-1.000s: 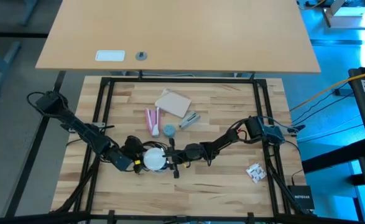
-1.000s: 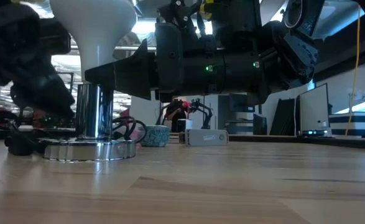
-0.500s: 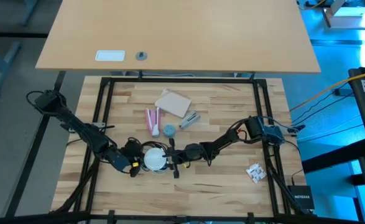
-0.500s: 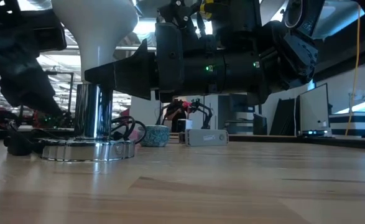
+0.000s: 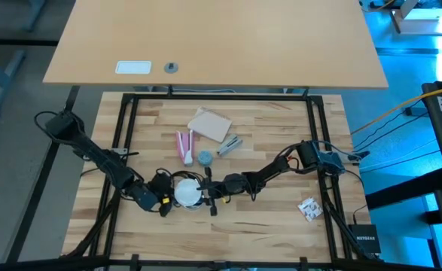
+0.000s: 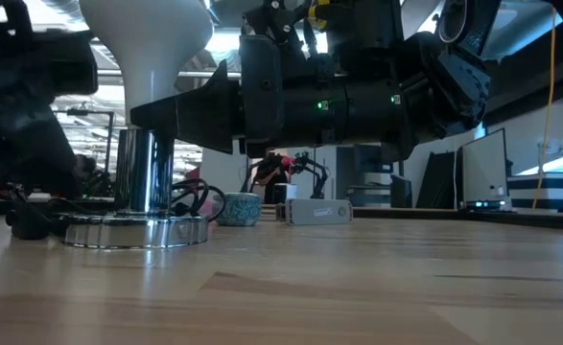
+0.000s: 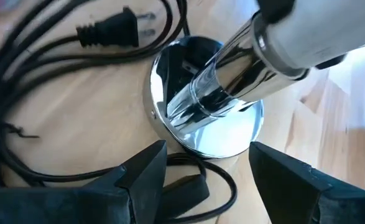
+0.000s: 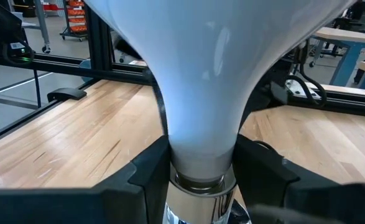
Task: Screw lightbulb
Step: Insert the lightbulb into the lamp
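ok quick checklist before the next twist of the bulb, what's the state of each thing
1. Right pincer shut on the lightbulb neck: ok.
2. Lightbulb upright above the chrome socket: ok.
3. Left pincer open, its fingers to the left of the lamp base without gripping: not ok if the base must be steadied.
4. Bulb threads fully seated: cannot tell.
5. Black cord lies beside the base, away from the bulb: ok.

bulb stand (image 5: 187, 192): boxed in, left hand (image 5: 163, 197) at 9, right hand (image 5: 204, 193) at 3
12 o'clock: pink item (image 5: 183, 144), blue cap (image 5: 205, 157) block
6 o'clock: bare bench (image 5: 205, 233), free
cords (image 7: 58, 56): clutter beside the base
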Motion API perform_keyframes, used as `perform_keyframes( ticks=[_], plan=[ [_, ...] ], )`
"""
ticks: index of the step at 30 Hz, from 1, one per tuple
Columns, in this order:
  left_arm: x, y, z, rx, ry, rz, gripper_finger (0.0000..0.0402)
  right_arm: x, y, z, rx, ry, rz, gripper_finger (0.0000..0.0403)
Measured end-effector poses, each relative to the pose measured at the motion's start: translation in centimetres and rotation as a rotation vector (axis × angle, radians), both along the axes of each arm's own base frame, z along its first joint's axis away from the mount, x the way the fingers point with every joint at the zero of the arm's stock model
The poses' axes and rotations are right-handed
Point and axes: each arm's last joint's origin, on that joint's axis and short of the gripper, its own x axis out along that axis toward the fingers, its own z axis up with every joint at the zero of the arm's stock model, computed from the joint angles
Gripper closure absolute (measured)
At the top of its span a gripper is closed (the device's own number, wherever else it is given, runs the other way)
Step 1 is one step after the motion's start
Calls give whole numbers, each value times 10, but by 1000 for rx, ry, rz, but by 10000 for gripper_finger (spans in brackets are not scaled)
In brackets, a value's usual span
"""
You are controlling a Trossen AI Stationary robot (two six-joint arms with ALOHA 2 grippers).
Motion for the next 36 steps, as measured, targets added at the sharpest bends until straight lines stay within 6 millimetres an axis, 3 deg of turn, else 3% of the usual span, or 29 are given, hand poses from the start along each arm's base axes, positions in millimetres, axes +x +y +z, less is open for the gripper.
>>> perform_keyframes(
  ticks=[13,18,36],
  plan=[
    [16,-12,-16,63,17,-17,180,0,1,0,-1,0,2,237],
    [15,-8,-16,140,101,-4,180,0,0,0,0,0,1,237],
    [24,10,-14,351,94,27,180,0,0,0,0,-5,-1,237]
  ],
)
